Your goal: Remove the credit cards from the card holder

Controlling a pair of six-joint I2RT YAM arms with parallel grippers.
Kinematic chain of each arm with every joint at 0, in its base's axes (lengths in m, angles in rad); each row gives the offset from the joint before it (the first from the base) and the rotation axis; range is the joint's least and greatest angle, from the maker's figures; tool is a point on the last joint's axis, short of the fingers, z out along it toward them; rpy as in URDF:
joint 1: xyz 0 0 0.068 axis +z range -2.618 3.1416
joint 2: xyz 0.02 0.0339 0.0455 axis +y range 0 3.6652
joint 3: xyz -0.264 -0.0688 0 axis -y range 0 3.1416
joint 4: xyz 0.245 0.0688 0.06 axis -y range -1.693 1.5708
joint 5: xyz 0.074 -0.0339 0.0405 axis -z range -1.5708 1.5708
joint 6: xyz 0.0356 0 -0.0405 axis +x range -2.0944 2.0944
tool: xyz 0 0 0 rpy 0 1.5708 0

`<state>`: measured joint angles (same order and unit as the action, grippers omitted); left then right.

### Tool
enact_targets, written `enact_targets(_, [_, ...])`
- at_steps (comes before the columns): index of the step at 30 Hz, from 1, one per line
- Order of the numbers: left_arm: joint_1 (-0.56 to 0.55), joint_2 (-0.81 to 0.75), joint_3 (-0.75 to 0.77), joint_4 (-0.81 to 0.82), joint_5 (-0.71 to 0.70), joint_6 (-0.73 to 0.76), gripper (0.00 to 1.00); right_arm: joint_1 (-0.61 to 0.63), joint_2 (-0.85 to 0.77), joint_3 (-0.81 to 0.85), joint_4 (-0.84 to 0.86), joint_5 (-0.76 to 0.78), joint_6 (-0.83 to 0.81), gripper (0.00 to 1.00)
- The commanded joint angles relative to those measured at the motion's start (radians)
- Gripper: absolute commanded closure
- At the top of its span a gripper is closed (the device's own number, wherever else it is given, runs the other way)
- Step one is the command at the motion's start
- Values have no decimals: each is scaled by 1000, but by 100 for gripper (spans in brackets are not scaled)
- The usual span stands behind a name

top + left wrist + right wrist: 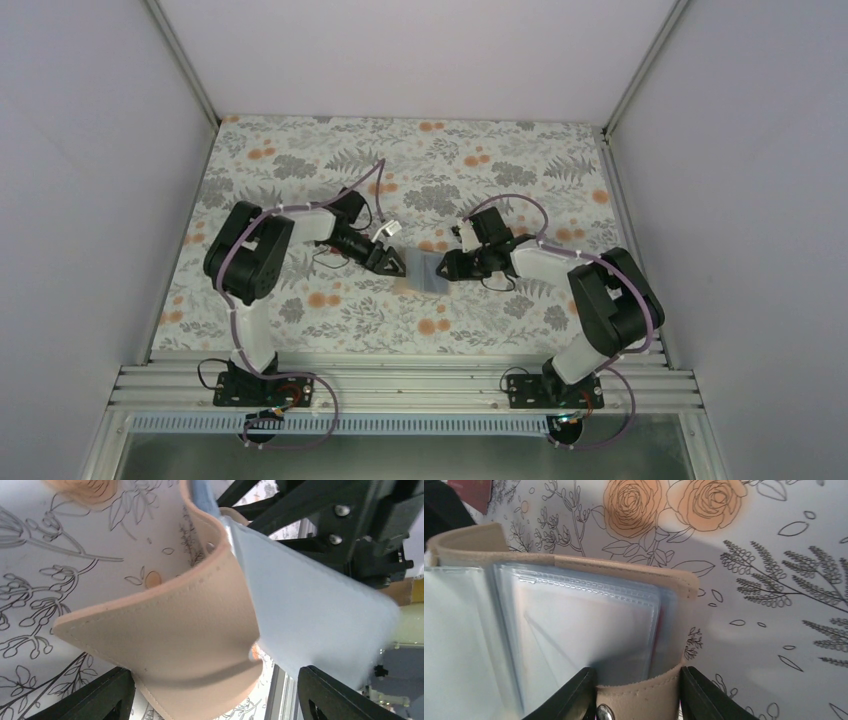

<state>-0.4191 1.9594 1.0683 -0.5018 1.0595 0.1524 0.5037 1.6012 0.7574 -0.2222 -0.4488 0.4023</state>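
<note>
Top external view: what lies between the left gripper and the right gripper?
The card holder, opened, lies between the left gripper and the right gripper. The top external view shows this; both wrist views show it close up.

Nothing legible in any view — the card holder (165,630) and the floral table cover (300,160) bear no readable writing.

Tan card holder (190,630) with pale blue-grey lining on a grey-and-orange floral tablecloth (300,160).

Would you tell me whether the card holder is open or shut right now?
Open: the card holder shows its tan cover curling away from its pale blue-grey inside, and its clear sleeves stand fanned apart.
</note>
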Motion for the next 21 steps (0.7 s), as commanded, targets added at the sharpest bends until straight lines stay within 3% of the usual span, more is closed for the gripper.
enact_targets(1, [-1,-80,-14,46,64,13,17,10,-32,37,-34,41,-15,57])
enact_targets(7, [-1,-90,-22,61,57,-1,14,15,-4,28,-6,17,-3,54])
enact_targets(15, [12,-159,-78,119,-5,-36,3,41,-15,60,-45,93,-2,40])
enact_targets(21, [12,-94,-88,148,-24,-78,3,89,39,88,-46,142,6,42])
